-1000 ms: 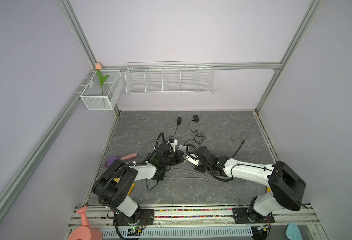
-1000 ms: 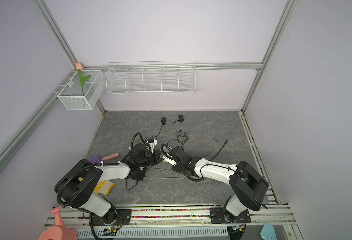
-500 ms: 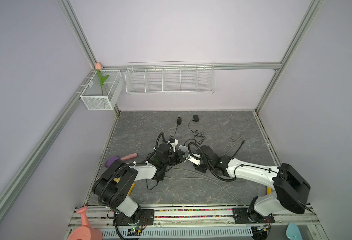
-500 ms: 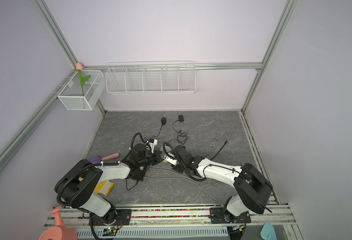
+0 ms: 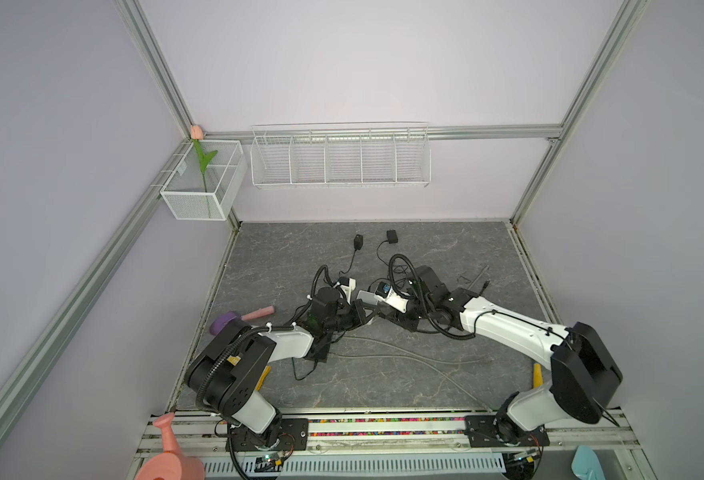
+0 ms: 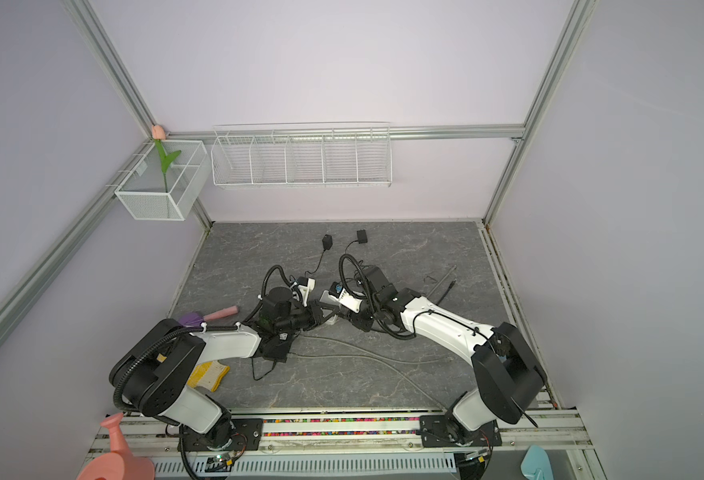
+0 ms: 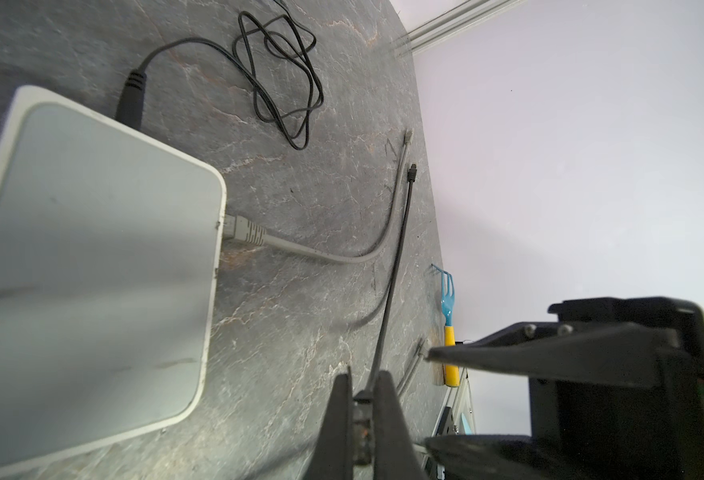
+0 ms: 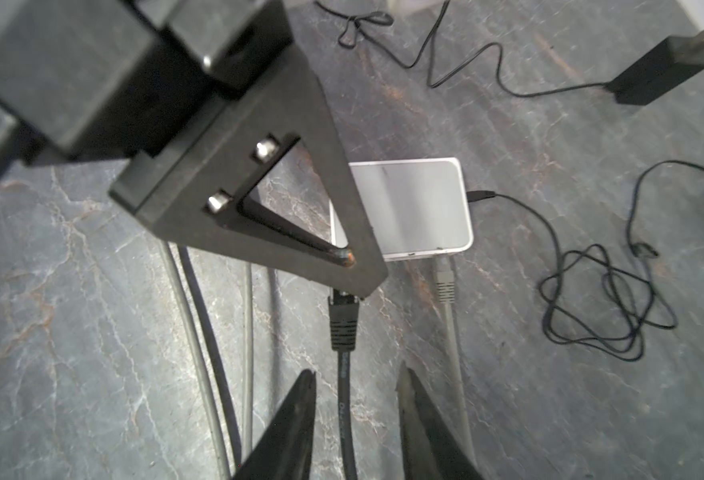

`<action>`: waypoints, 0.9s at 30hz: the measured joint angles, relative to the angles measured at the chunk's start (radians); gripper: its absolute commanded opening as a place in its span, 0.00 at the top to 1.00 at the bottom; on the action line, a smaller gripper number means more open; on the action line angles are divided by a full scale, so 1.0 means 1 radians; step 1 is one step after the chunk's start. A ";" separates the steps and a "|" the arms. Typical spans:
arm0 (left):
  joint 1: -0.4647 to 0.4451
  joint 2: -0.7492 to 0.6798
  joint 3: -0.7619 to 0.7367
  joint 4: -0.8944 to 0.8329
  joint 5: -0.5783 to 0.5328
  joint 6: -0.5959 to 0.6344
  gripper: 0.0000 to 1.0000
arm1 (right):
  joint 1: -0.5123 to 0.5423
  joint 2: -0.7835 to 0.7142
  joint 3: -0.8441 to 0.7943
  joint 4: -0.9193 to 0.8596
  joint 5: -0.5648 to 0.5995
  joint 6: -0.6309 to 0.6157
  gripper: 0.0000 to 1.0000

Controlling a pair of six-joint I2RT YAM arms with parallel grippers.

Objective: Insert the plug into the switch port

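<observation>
The grey marbled surface (image 5: 383, 386) is crowded at its middle, where both arms meet over the white switch (image 7: 92, 257). A white wire rack (image 5: 340, 158) hangs on the back wall, well apart from the work. A grey cable (image 7: 246, 232) is seated in one side of the switch. A power lead (image 7: 132, 95) enters the neighbouring side, and its slack lies nearby as a coiled cord (image 7: 284, 75). A blue-and-yellow hand rake (image 7: 448, 299) lies at the surface's edge.

The left end effector (image 7: 363, 374) is clenched on the black plug (image 8: 344, 320). The plug sits just short of the switch's port side, beside the grey cable's connector. The black cable (image 8: 344, 399) trailing from the plug runs between the fingers (image 8: 300, 415) of the right end effector (image 8: 356, 370). That end effector is released: its jaws stand apart on either side of the cable, with a gap on both sides.

In the right wrist view the left end effector's broad finger covers the plug's tip and part of the port side, so it cannot be told whether the tip touches the switch. In both top views the arms and their hoses hide the plug, and only a sliver of the switch shows. Neither wrist view shows the port openings.
</observation>
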 measured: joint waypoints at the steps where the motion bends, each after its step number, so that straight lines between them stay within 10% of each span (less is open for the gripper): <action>1: 0.000 0.000 0.000 0.000 0.000 0.000 1.00 | 0.000 0.011 0.002 -0.007 -0.003 -0.001 0.67; 20: 0.000 0.000 0.000 -0.003 0.000 0.007 1.00 | -0.004 0.084 0.015 -0.020 -0.003 -0.022 0.70; 27: 0.000 0.000 0.000 -0.004 0.000 0.007 1.00 | -0.006 0.097 0.021 -0.019 -0.004 -0.025 0.88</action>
